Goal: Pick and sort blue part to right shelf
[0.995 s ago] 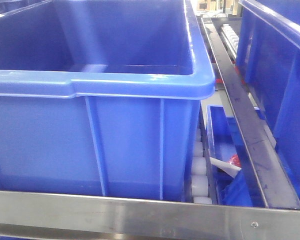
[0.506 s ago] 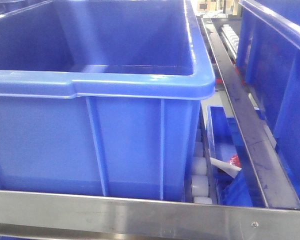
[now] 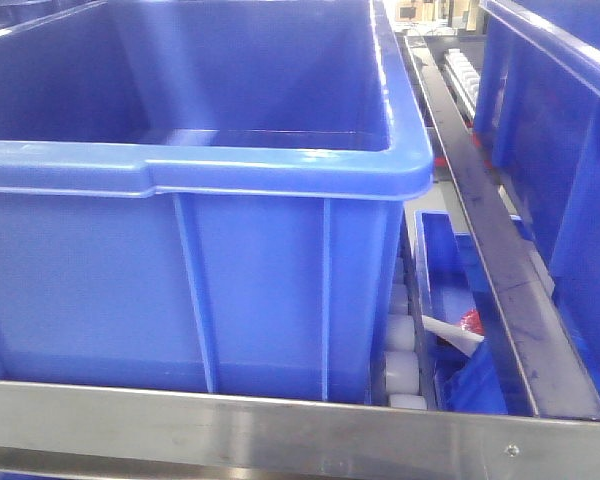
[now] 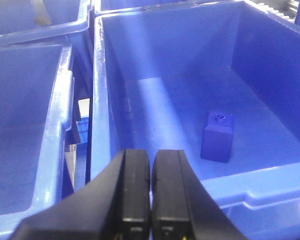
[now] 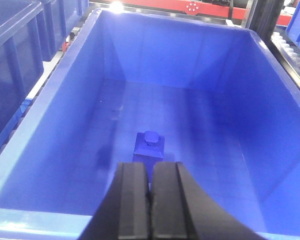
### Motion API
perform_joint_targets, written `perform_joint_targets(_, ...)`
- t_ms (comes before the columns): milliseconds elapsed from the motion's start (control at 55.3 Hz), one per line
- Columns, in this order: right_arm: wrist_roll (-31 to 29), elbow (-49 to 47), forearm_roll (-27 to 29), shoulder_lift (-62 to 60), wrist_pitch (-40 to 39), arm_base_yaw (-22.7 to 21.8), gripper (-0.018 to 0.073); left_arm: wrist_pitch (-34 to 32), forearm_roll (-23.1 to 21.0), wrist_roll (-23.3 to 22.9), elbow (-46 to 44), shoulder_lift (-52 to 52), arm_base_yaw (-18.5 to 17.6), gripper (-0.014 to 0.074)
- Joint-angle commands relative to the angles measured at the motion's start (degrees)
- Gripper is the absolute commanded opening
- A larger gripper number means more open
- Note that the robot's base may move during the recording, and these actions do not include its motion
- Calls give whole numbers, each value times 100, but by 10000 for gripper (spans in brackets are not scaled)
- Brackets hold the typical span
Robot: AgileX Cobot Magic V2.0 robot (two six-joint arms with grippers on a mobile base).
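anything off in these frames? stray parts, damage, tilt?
Nothing stands out. The blue part sits upright on the crate floor, alone. Both the left hand and right hand are shut and empty above it. The front rail looks undamaged.

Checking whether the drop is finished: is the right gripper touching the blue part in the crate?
Cannot tell. In the right wrist view the shut right gripper overlaps the blue part; no gap or contact shows.
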Motion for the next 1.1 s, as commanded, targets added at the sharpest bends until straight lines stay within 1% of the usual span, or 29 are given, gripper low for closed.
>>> perform_joint_targets(0,-64,-120,7,25,-496,-26,88,-528,131,-66,-149,47,20,125)
perform_joint_targets(54,-64,-120,7,25,-496,-26,88,-631,145,-66,-149,47,86,125)
perform_joint_targets(108,-64,-120,7,25,-496,-26,88,-852,134,-66,-34,6,281,125)
perform_joint_targets(181,-64,-120,7,25,-496,-26,88,-1101,-60,-66,190,-116,620,125)
perform_joint_targets(217,-64,-120,7,25,-496,-26,88,-1246,-185,-66,367,-215,897,125)
perform_joint_targets(307,-64,-120,7,25,-496,-26,88,-1774,-416,-66,860,-486,1367,125)
perform_joint_targets(398,-64,-120,7,25,-496,-26,88,-2273,-454,-66,1409,-806,1632,125)
perform_joint_targets(470,-64,-120,7,25,-496,-26,88,-2492,-564,-66,1822,-1054,1680,125)
perform_joint_targets(561,-64,-120,7,25,-496,-26,88,-2540,-697,-66,2194,-1343,1680,125)
perform_joint_targets(633,-64,-120,7,25,-496,-26,88,-2036,-741,-66,2179,-1584,1680,125)
perform_joint_targets(1085,-64,-120,7,25,-492,-26,88,-2067,-741,-66,2179,-1571,1680,125)
